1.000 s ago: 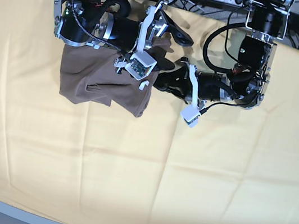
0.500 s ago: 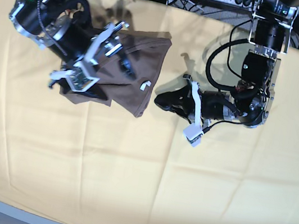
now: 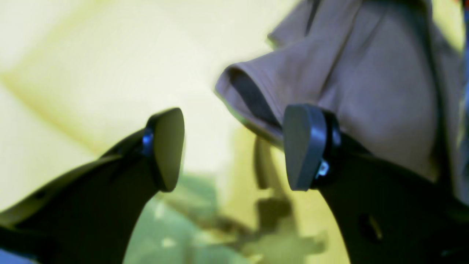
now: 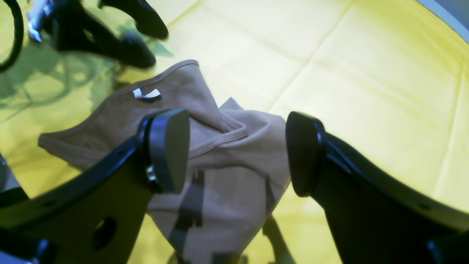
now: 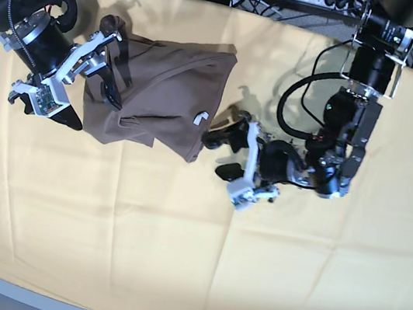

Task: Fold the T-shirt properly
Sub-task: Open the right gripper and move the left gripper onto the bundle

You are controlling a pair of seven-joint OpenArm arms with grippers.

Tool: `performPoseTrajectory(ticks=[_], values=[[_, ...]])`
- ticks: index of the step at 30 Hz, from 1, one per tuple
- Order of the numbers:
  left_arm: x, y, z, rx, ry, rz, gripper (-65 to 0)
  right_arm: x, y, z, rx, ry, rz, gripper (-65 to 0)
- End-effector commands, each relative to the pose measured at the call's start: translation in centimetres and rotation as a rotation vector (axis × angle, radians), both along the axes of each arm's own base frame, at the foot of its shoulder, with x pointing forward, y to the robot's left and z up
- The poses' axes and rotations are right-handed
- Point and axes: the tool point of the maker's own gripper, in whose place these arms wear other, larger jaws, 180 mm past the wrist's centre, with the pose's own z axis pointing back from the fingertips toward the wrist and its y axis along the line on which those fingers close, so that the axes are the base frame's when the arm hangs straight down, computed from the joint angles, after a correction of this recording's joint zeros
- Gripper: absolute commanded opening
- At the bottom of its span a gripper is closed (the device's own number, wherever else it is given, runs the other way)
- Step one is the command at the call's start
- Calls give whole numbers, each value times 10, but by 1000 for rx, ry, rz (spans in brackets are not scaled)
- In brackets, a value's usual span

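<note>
Yellow cloth [image 5: 179, 229], T-shirt [image 5: 165, 93], two grippers.
T-shirt lies crumpled on the cloth's far side, white label [image 5: 201, 116] showing. Right gripper [image 5: 91, 89] and left gripper [image 5: 224, 154]: jaws spread wide, holding nothing, flanking the shirt.

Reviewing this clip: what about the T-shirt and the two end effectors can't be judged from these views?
- T-shirt: left wrist view is blurred; its far side is cut off by the top and right edges.
- Its lower part, right wrist view: partly behind the right end effector and cut off by the bottom edge.
- Its white label: too small to read in base view.
- Left end effector: open, but blurred in base view.
</note>
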Motion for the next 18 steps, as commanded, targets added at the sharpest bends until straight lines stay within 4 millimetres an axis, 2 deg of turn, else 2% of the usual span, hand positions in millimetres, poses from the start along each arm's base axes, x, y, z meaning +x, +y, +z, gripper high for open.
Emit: performPoseTrajectory(ticks=[1,4,8,12,18], values=[[11,-8,20,-15,-76,-23,-215,0,2,9,8,-33,16,-217],[14,-11,15,80,-139,-76,-215,-4,1,5,0,-16,17,-217],[24,-11,21,137,-200,-115,-215,-8,-1,0,-14,2,21,-217],[34,-2,19,190,-208,-116,-215,-8,-3,-1,-25,10,21,-217],[39,3,11,161,-173,-90,-216,-8,-2,-1,-24,10,20,-217]])
